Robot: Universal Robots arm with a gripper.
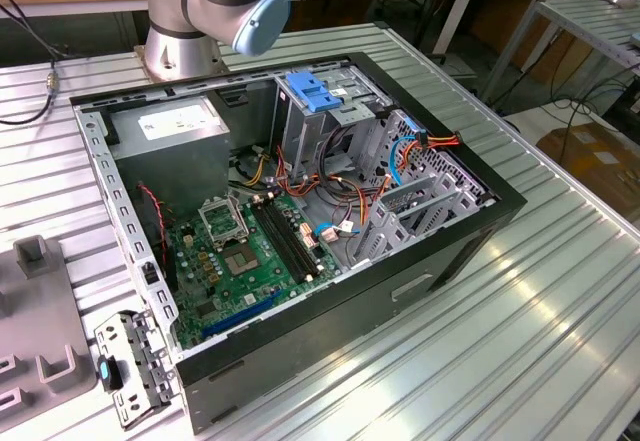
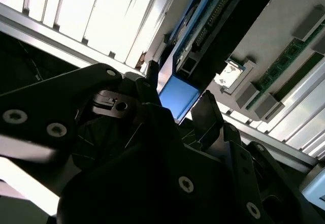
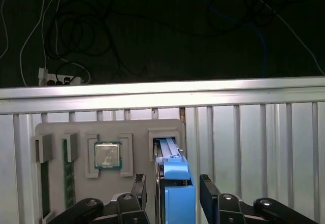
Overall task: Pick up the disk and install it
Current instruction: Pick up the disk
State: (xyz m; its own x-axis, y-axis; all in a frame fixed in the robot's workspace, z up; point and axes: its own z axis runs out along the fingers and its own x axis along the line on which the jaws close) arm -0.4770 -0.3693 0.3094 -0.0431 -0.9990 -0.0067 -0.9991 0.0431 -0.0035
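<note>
Black fingers [image 3: 140, 192] of your gripper [image 3: 172, 181] sit closest to the lens in both wrist views, one on each side of the disk [image 3: 179, 198]. You can see the jaws standing apart, wide enough to straddle it. A strip of tray wall shows between one finger and the disk's blue side. The other finger is just beside the disk, and whether it touches cannot be told. Your disk stands on edge in a slot of a grey tray [image 3: 56, 132], blue end toward the gripper. Beside that slot the tray holds a square chip [image 3: 107, 155] and memory sticks [image 3: 66, 168]. Under the tray lies a ribbed metal table [image 3: 254, 148]; past its edge, cables [image 3: 66, 46] trail over a dark floor [image 3: 152, 31]. In the exterior view the arm's base [image 1: 185, 46] stands on the table beyond an open computer case [image 1: 420, 291].
</note>
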